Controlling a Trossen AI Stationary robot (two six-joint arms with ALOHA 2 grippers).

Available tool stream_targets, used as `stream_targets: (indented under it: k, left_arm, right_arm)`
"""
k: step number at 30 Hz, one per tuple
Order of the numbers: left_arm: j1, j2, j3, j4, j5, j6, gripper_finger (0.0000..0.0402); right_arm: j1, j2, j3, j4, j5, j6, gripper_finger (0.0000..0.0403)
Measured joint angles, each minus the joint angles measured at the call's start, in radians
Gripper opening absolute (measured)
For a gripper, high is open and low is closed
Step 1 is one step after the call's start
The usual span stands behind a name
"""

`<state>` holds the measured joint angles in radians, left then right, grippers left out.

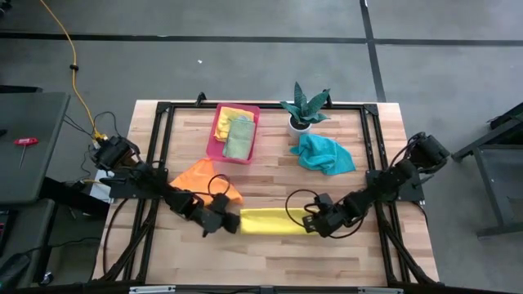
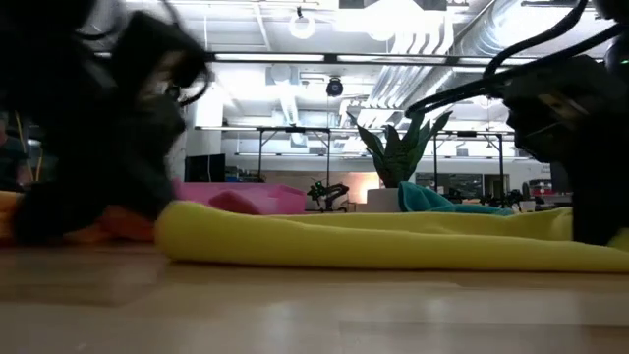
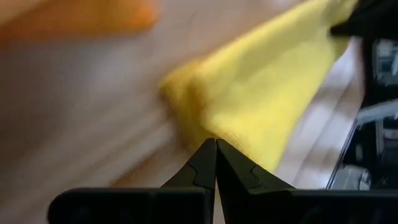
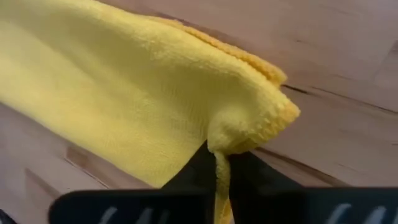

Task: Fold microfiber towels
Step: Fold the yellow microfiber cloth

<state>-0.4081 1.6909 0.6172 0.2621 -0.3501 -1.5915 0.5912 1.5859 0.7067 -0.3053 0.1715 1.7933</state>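
Folding yellow towel (image 1: 263,221), desk 6 o'clock: right gripper (image 4: 217,163) fingers pinch its corner; left gripper (image 3: 216,155) fingers closed at its other end. Tray (image 1: 217,132), 12 o'clock, holds two done; orange (image 1: 203,175), teal (image 1: 323,153) remain.

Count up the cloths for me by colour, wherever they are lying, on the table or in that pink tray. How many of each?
Yellow: 2, a yellow towel pinched by the right gripper and a yellow towel in the pink tray
Orange: 1, orange towel
Teal: 1, teal towel
Light green: 1, light green towel in the tray
Total: 5
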Motion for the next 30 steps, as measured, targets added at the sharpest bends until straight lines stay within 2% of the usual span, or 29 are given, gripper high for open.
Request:
stream_targets:
  k: [3, 8, 17, 23, 30]
  left_arm:
    - [0.033, 0.029, 0.058, -0.012, 0.0, 0.06, 0.0]
    - [0.072, 0.101, 0.134, -0.002, 0.045, 0.121, 0.0]
    - [0.076, 0.121, 0.144, 0.108, 0.008, 0.129, 0.0]
    - [0.076, 0.12, 0.191, 0.109, -0.021, 0.161, 0.0]
    - [0.096, 0.141, 0.345, 0.009, -0.03, 0.293, 0.0]
  right_arm:
    - [0.021, -0.022, 0.0, -0.07, -0.012, 0.012, 0.0014]
    - [0.078, -0.117, -0.003, -0.287, -0.026, 0.07, 0.0005]
    - [0.191, -0.325, -0.003, -0.653, -0.121, 0.187, 0.0002]
    - [0.209, -0.403, -0.003, -0.668, -0.12, 0.257, 0.0001]
    - [0.208, -0.408, -0.003, -0.571, -0.061, 0.275, 0.0]
